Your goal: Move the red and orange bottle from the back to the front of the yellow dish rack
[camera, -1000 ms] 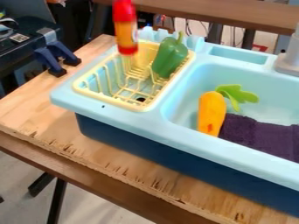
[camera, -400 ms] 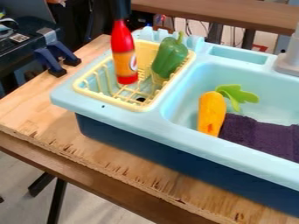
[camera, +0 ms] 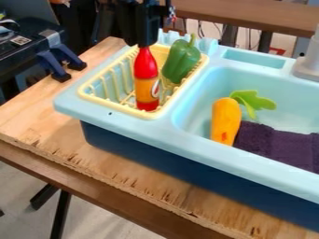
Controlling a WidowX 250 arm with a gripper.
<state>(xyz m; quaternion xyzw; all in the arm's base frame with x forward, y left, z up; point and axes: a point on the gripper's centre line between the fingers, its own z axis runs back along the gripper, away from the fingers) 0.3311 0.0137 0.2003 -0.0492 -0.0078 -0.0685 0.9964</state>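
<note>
Above the yellow rack [camera: 116, 108], the gripper [camera: 144, 45] appears clamped on the top of the red bottle [camera: 146, 81], though its dark fingers blur together. It has carried the bottle down and toward the rack's front, so the bottle now stands upright low inside, probably near its support. Beside it leans the green pepper [camera: 181, 60]; the carrot [camera: 225, 119] and purple cloth [camera: 274, 142] lie unmoved in the sink [camera: 205, 147].

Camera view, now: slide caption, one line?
Gripper holding red bottle upright in yellow rack beside green pepper; carrot and purple towel in sink.
</note>
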